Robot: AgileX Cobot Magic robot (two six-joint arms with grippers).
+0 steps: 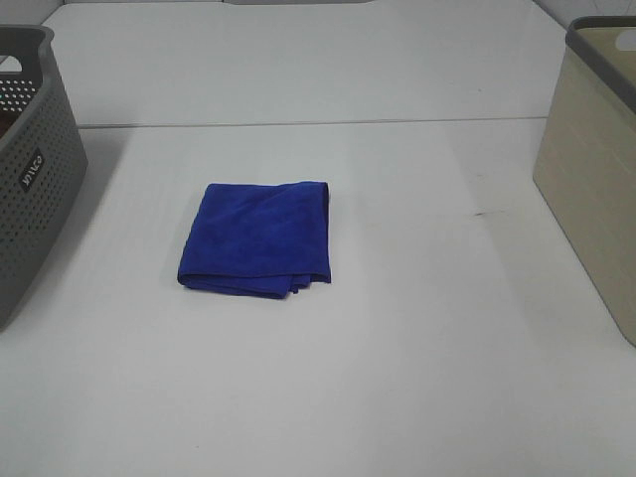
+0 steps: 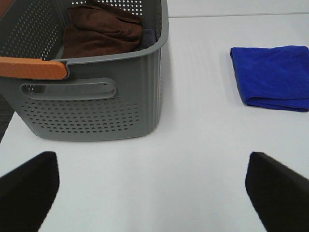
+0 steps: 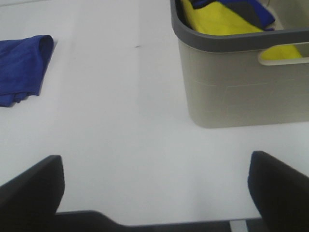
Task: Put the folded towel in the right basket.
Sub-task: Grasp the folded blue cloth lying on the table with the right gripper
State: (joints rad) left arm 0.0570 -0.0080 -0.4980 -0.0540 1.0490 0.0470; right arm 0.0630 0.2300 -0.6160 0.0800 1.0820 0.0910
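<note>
Hanging wide open and gripping nothing, the right gripper (image 3: 154, 193) is already moving, though still back from the work. Its dark fingers (image 3: 31, 188) are spread to the edges of its wrist view, with only bare table (image 3: 125, 135) showing between them. The left gripper (image 2: 154, 193) is keeping still, spread wide and empty (neither arm is showing in the high view at all).

Out from the right gripper, the folded towel (image 1: 256, 238) is lying flat on the table, well apart from both baskets. It is sitting a little nearer the grey left basket (image 1: 30, 179), which is holding a brown cloth (image 2: 101, 31). The right basket (image 3: 231, 87), beige with a grey rim, is standing at the right edge of the high view and already carrying yellow and blue cloth (image 3: 217, 19).

The step in hand is looking like the reach and pick, probably best taken by the right arm. Doing it well is likely meaning coming down over the bunched edge nearest the high camera and pinching all layers together, so the fold is not opening on the lift. The towel is then needing to clear the basket's rim before release.
</note>
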